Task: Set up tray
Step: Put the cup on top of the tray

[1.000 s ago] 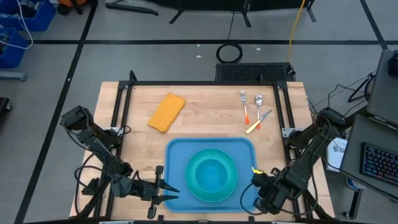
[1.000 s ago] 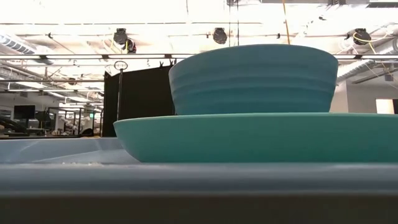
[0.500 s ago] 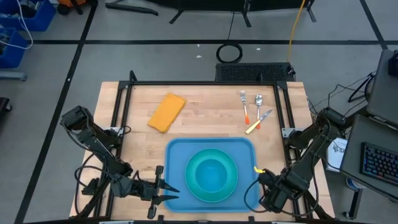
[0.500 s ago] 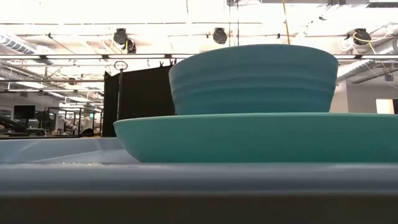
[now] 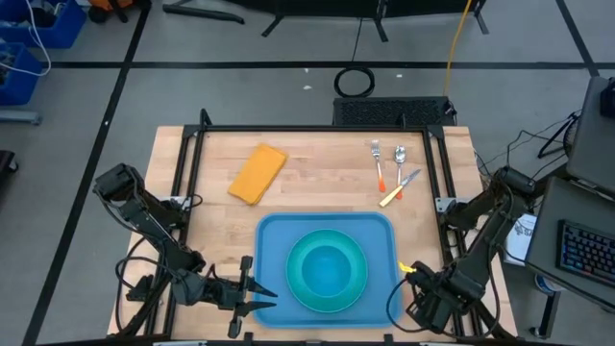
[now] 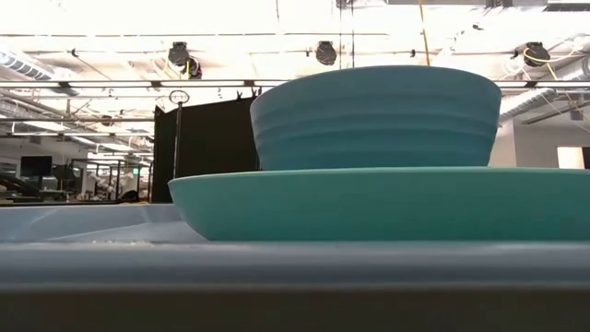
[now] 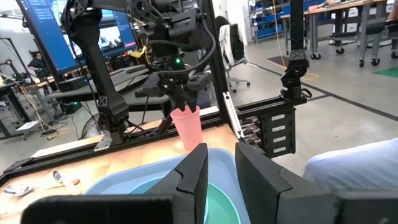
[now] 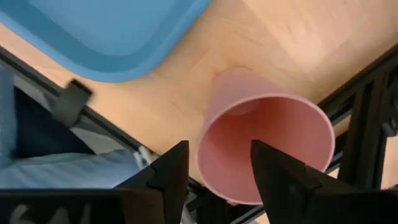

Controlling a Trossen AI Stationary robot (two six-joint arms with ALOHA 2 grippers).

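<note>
Tray [image 5: 279, 240] lower centre of high view. Right gripper [image 5: 411, 288] fingers spread just off its lower-right corner. Left gripper [image 5: 258, 293] at lower-left rim; fingers' state unclear.

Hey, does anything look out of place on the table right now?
The pink cup stands on the bare table just off the tray's corner, not on it, below the open right hand.

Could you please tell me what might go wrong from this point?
The pink cup stands on its narrow base, on the table just outside the tray corner, near the frame rail. The open right gripper sits right at its rim, so a careless move could tip it or push it off the table.
</note>
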